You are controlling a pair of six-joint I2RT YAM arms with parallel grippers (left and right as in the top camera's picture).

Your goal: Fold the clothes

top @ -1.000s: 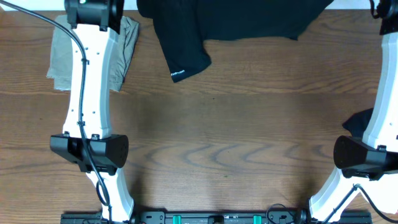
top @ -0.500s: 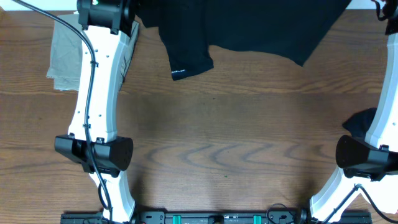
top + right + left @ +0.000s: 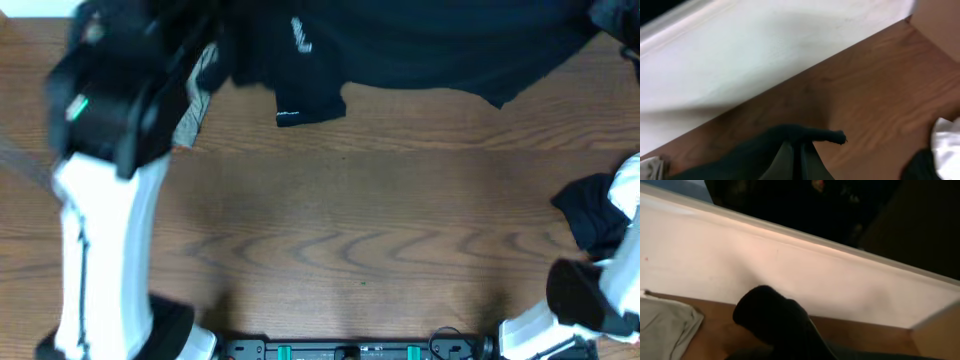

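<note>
The 2 pairs of jaws clench the black garment (image 3: 420,45) (left seemingly; view blurred).

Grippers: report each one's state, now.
Left gripper: closed, pinching the black shirt.
Right gripper: closed on the same black shirt.

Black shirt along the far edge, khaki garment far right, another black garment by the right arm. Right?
No: the khaki garment lies far left, as the overhead view shows. The black shirt and the other black garment are as stated.
</note>
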